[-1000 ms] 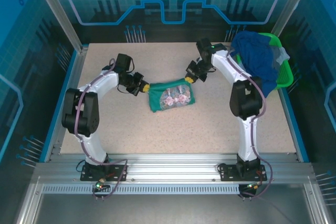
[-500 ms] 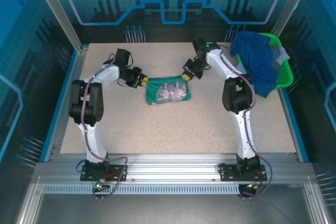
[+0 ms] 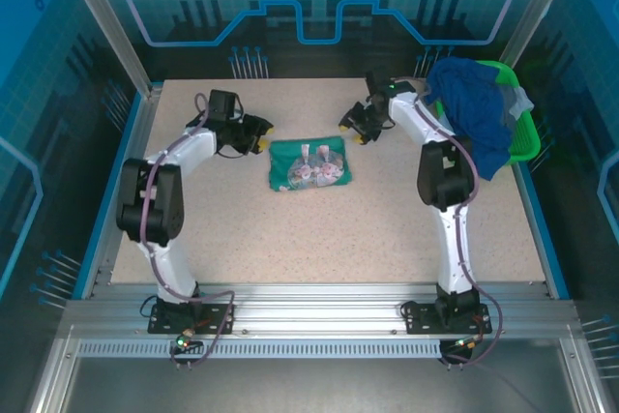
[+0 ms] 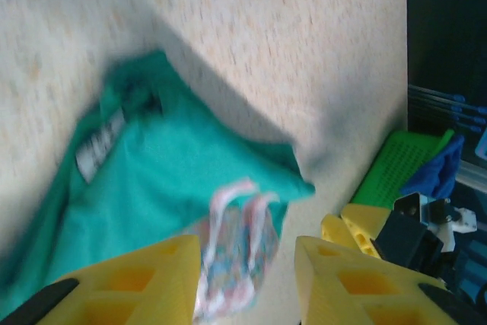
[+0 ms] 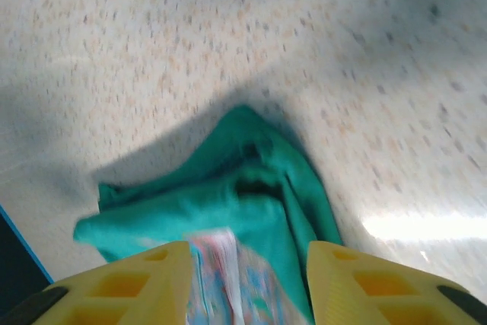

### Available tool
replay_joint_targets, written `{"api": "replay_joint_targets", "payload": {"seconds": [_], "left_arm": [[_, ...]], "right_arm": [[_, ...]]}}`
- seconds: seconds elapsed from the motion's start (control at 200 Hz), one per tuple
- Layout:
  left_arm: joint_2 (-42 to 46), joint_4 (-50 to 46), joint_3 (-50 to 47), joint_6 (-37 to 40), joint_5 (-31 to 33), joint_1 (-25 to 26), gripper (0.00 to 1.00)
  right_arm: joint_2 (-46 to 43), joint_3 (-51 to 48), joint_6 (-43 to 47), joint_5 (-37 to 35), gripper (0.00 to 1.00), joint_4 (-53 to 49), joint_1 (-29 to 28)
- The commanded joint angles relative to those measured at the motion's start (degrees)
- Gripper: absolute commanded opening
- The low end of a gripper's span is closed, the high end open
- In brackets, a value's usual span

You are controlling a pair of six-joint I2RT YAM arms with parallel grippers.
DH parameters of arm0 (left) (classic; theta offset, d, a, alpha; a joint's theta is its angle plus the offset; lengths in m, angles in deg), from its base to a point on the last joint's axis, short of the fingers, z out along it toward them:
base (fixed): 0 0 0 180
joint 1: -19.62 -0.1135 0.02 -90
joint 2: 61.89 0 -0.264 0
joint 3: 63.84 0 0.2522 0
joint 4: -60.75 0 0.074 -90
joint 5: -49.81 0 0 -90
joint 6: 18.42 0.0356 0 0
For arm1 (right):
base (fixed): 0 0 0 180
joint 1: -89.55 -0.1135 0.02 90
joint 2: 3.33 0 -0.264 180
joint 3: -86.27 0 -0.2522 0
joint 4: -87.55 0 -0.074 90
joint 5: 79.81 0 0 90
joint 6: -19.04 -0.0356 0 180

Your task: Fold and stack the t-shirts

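A folded teal-green t-shirt point(image 3: 309, 163) with a pink-grey print lies on the table's middle back part. My left gripper point(image 3: 262, 139) hovers just off its upper left corner, open, with nothing between its yellow fingers point(image 4: 137, 279). My right gripper point(image 3: 354, 133) hangs off the upper right corner, also open and apart from the cloth. From the left wrist the shirt point(image 4: 167, 180) shows its white tag point(image 4: 99, 146). From the right wrist its bunched end point(image 5: 236, 188) lies ahead of the open gripper point(image 5: 247, 283). More t-shirts, royal blue point(image 3: 474, 108) and grey point(image 3: 520, 100), are heaped at the right.
The heap sits in a bright green plastic basket point(image 3: 527, 137) at the table's back right corner; its rim point(image 4: 399, 169) also shows from the left wrist. Speckled tabletop point(image 3: 319, 229) stretches in front of the folded shirt. Blue-edged walls ring the table.
Both grippers have gone from shut on the teal shirt's upper corners to open and have drawn away from it. The shirt now lies still, folded.
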Motion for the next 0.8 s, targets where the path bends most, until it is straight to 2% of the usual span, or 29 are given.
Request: {"api": "replay_joint_targets", "payload": {"seconds": [0.0, 0.115, 0.195, 0.295, 0.47, 0.625, 0.795], "left_arm": [[4.50, -3.29, -3.62, -5.46, 3.20, 6.73, 0.33], [3.18, -2.59, -4.29, -13.83, 5.84, 11.83, 0.29], [-0.27, -2.04, -3.00, -17.70, 6.23, 13.32, 0.29], [-5.26, 3.36, -1.32, -21.06, 6.30, 13.57, 0.30], [-13.14, -2.17, 6.40, -14.73, 12.03, 12.42, 0.32], [-16.05, -2.17, 5.19, -13.79, 12.80, 9.61, 0.34], [-12.70, -2.86, 6.69, -7.17, 14.71, 7.41, 0.39]], "right_arm": [[-9.13, -7.93, 1.01, -1.20, 0.36, 4.41, -3.08], [-11.03, -15.22, 0.16, 0.21, 0.26, 10.05, -5.85], [-9.53, -16.99, -0.47, 1.27, 0.24, 11.74, -6.59], [-4.74, -15.03, -0.09, 3.93, 0.22, 10.87, -6.53], [1.80, -9.64, 1.59, 3.34, 0.22, 7.38, -6.92], [8.09, -4.50, 2.32, 5.23, 0.27, 3.99, -8.08], [5.01, -3.49, 1.75, 3.88, 0.31, 4.72, -9.36]]}}
